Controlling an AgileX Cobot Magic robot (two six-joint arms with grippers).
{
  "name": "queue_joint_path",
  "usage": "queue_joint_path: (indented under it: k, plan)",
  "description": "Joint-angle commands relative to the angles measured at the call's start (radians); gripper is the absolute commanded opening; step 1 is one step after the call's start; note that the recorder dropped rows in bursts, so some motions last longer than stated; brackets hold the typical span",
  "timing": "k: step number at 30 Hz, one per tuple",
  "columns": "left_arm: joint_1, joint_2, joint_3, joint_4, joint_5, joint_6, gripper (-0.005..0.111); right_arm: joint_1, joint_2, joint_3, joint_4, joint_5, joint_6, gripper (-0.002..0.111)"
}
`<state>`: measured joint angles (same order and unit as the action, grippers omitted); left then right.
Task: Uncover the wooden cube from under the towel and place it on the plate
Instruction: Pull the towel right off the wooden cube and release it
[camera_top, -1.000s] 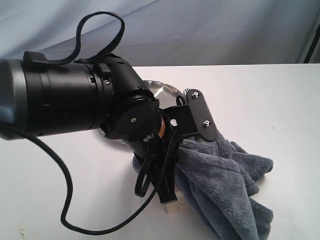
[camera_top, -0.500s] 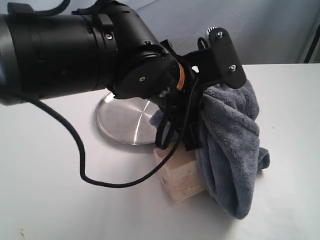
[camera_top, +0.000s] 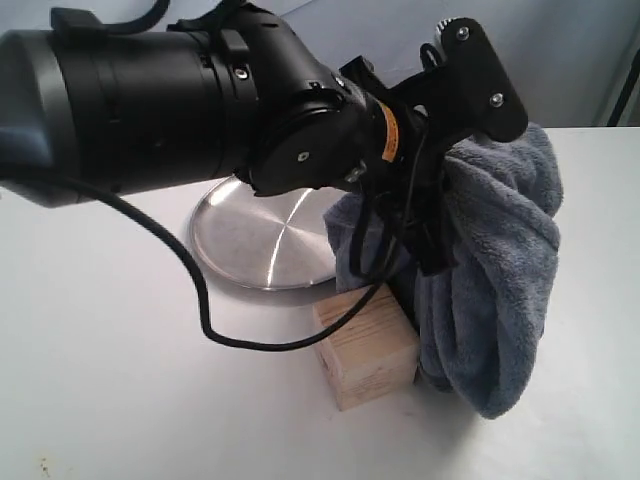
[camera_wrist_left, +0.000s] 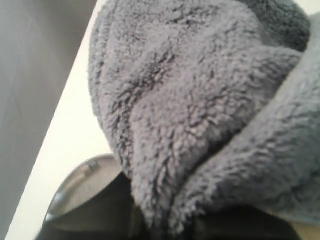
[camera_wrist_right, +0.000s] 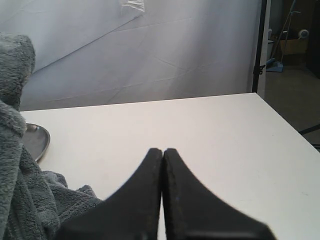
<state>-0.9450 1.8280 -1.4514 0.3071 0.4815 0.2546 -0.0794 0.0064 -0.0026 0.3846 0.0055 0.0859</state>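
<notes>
My left gripper (camera_top: 432, 262) is shut on the blue-grey towel (camera_top: 505, 260) and holds it bunched up above the table; its lower end hangs just right of the wooden cube (camera_top: 366, 346). The pale cube sits bare on the white table, in front of the steel plate (camera_top: 255, 236). The left wrist view is filled with the towel (camera_wrist_left: 200, 100), pinched at the left gripper (camera_wrist_left: 167, 227), with the plate's rim (camera_wrist_left: 80, 182) beside it. My right gripper (camera_wrist_right: 163, 152) is shut and empty over bare table, with the towel (camera_wrist_right: 20, 195) and the plate (camera_wrist_right: 36, 141) off to one side.
The left arm's thick black body (camera_top: 150, 100) hangs over the plate's far side and its looping cable (camera_top: 215, 325) over the plate's left edge. A grey backdrop (camera_wrist_right: 165, 50) stands behind the table. The table's far right edge (camera_wrist_right: 285, 122) drops to a room floor.
The left gripper has risen and moved right with the towel. The cube, covered a second ago, now stands fully exposed, and the plate shows more.
</notes>
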Motion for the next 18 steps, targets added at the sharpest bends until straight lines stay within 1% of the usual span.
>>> queue_joint_path:
  k: [1, 4, 7, 10, 13, 15, 18]
  plan:
    - [-0.002, 0.022, -0.008, -0.017, -0.239, -0.039, 0.000, 0.000, -0.006, 0.003, 0.005, 0.012, 0.004, 0.003]
    - [-0.002, 0.042, -0.011, -0.024, -0.351, -0.111, 0.000, 0.000, -0.006, 0.003, 0.005, 0.012, 0.004, 0.003]
    - [-0.002, 0.085, -0.057, -0.036, -0.378, -0.124, 0.000, 0.000, -0.006, 0.003, 0.005, 0.012, 0.004, 0.003]
    - [-0.002, 0.155, -0.137, -0.103, -0.380, -0.124, 0.000, 0.000, -0.006, 0.003, 0.005, 0.012, 0.004, 0.003]
    - [-0.004, 0.228, -0.230, -0.228, -0.363, -0.124, 0.000, 0.000, -0.006, 0.003, 0.005, 0.012, 0.004, 0.003]
    - [-0.013, 0.284, -0.298, -0.247, -0.327, -0.116, 0.000, 0.000, -0.006, 0.003, 0.005, 0.012, 0.004, 0.003]
    - [-0.046, 0.365, -0.398, -0.244, -0.272, -0.075, 0.000, 0.000, -0.006, 0.003, 0.005, 0.012, 0.004, 0.003]
